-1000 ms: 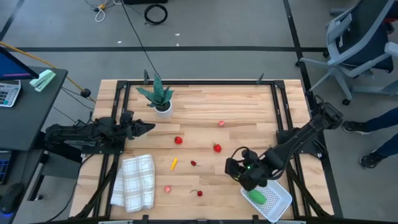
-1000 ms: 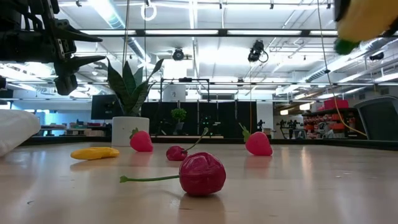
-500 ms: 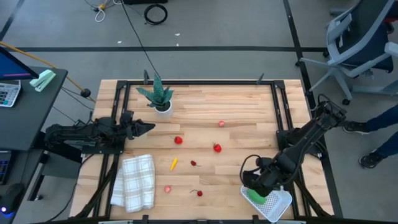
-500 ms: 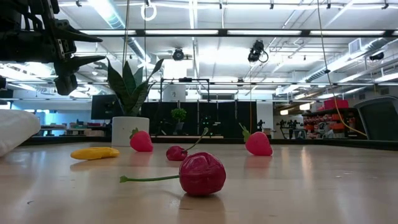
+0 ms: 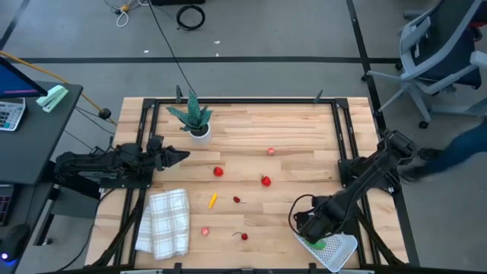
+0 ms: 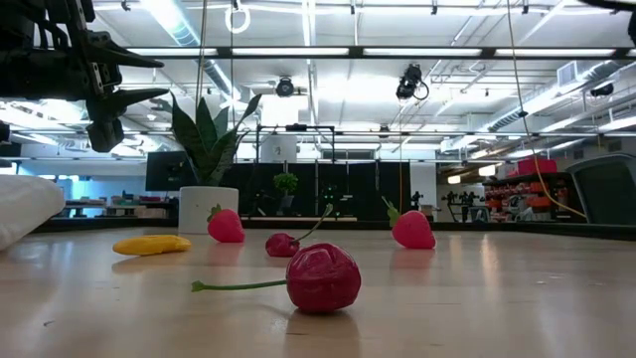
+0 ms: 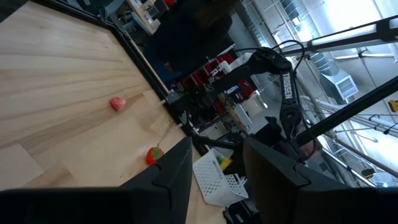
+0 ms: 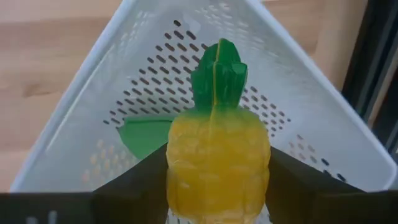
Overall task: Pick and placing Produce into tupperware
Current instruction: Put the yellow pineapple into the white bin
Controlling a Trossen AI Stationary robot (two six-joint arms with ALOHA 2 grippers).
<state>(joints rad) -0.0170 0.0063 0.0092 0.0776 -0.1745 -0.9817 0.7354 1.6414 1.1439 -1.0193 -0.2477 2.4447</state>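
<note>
My right gripper [image 5: 310, 226] hovers over the left corner of the white perforated tupperware [image 5: 340, 250] near the table's near right corner, shut on a yellow toy fruit [image 8: 217, 158] with a green crown. A green piece [image 8: 144, 135] lies inside the tupperware [image 8: 298, 118]. Loose on the table are red strawberries [image 5: 218, 172] [image 5: 265, 180], a pink piece [image 5: 271, 151], a thin orange piece [image 5: 213, 200], cherries [image 5: 237, 200] [image 5: 243, 236] and another pink piece [image 5: 205, 230]. My left gripper [image 5: 181, 156] waits open at the table's left side. My right gripper pinches the yellow toy fruit between its two fingers [image 8: 137, 180], one on each side of the yellow body [image 8: 180, 155]. It comes from above, pointing down. The fruit is lifted clear over the tupperware, its green crown [image 8: 217, 78] pointing away from the gripper.
A spiky green plant in a white pot [image 5: 197, 122] stands at the far left. A folded white checked cloth [image 5: 164, 222] lies at the near left. Black frame rails [image 5: 346, 144] run along the table's sides. In the low view a cherry [image 6: 323, 278] lies closest to the camera.
My right gripper has carried the yellow fruit toward the table's near edge, from beside the tupperware to over its left corner, and down. The fruit has left the top of the low view. The left arm has kept still.
</note>
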